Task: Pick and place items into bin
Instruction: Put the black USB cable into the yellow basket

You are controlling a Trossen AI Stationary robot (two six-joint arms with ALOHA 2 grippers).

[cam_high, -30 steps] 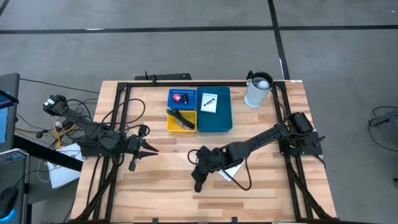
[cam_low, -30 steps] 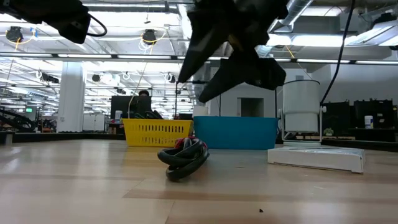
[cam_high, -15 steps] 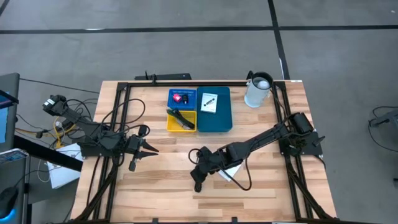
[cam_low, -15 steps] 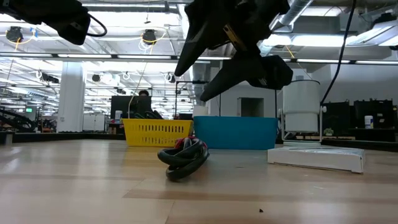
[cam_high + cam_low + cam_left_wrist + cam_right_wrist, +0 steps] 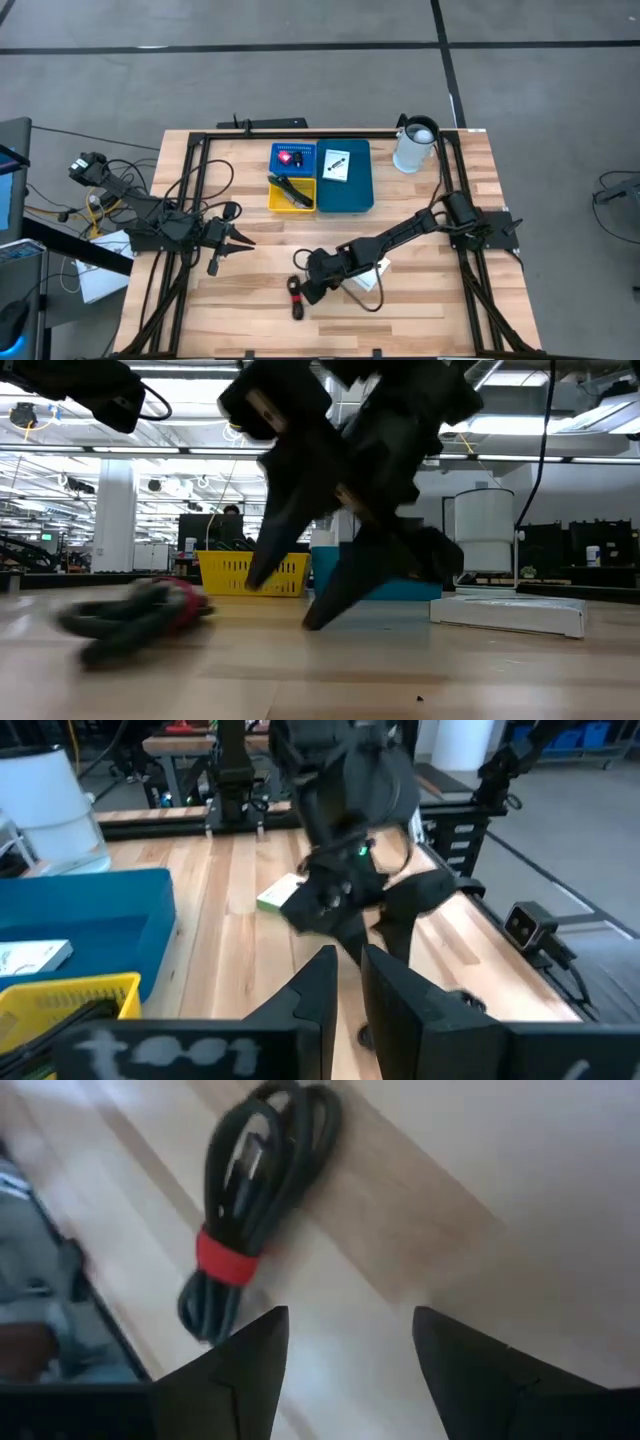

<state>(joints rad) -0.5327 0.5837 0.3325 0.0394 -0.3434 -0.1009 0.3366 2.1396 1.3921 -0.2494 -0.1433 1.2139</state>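
The high camera hangs above the wooden tabletop (image 5: 250,300) and looks straight down, taking in all four edges and both arms. The low camera sits at tabletop height near the front edge, facing level across the boards toward the yellow bin (image 5: 250,572), the blue bin (image 5: 375,572) and the room behind. The left wrist camera looks along the tabletop toward the right edge. The right wrist camera looks steeply down, very near the boards. All four views share the coiled black cable (image 5: 296,297) area and the right arm (image 5: 400,232).
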